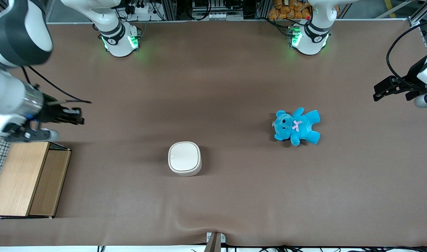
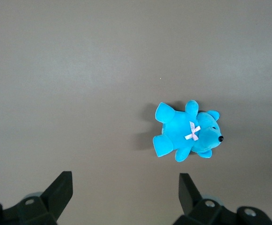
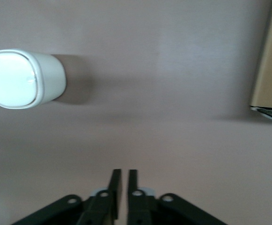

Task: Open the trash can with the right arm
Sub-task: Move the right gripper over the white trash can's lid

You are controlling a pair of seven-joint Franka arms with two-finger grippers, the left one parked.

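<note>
The trash can [image 1: 184, 158] is a small cream-white bin with a rounded-square top. It stands on the brown table with its flat lid facing up. It also shows in the right wrist view [image 3: 23, 78]. My right arm's black gripper [image 1: 81, 117] hangs above the table toward the working arm's end, well apart from the trash can and a little farther from the front camera. In the right wrist view the gripper [image 3: 124, 172] has its two fingers almost together with nothing between them.
A wooden box with wire mesh [image 1: 24, 178] stands at the working arm's end, just nearer the front camera than the gripper; its edge also shows in the right wrist view [image 3: 269, 61]. A blue teddy [image 1: 296, 126] lies toward the parked arm's end, also in the left wrist view [image 2: 187, 136].
</note>
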